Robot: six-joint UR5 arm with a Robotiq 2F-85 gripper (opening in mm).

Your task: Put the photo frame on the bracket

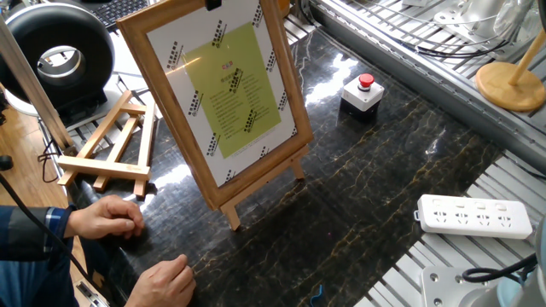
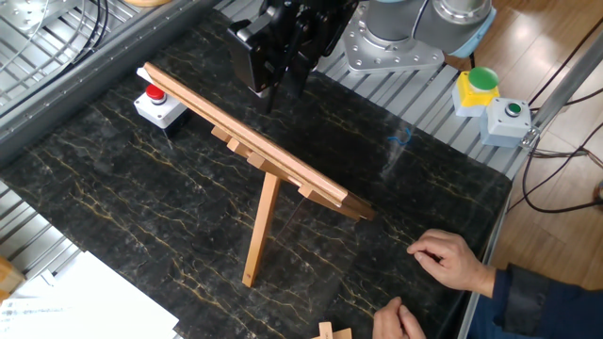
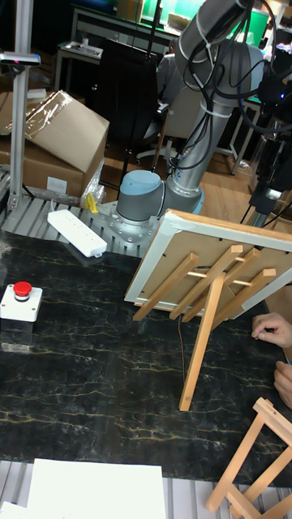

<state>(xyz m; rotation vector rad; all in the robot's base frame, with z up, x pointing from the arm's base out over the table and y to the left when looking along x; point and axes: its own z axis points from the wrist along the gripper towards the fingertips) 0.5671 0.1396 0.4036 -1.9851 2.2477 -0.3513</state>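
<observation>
Leaning back on the bracket (image 3: 203, 324), the photo frame (image 1: 217, 89) stands on the dark marbled worktop (image 1: 384, 179) with its bottom edge seated on the bracket's ledge bar and its printed yellow-green face turned toward one fixed view; in the tall fixed view the frame's white-bordered brown back lies against the four thin slats, and the rear prop leg runs down to the worktop behind it; in the other fixed view the frame is seen almost edge-on as a long sloping wooden strip, with the prop leg coming forward below it; the black claw (image 2: 268, 52) hangs just above and behind the frame's top edge in that view, and whether its jaws are spread or closed, or touching the frame at all, I cannot tell from these angles; a red push button (image 1: 361, 94) on its white-and-black box sits on the worktop just beyond the frame's right side; a smaller A-shaped wooden easel (image 1: 115, 141) lies flat near the left edge of the worktop, well apart from the bracket; a person's two hands (image 1: 107, 217) rest on the near edge of the worktop in front of the frame; a white power strip (image 1: 473, 216) lies on the slatted metal surface to the right.
</observation>
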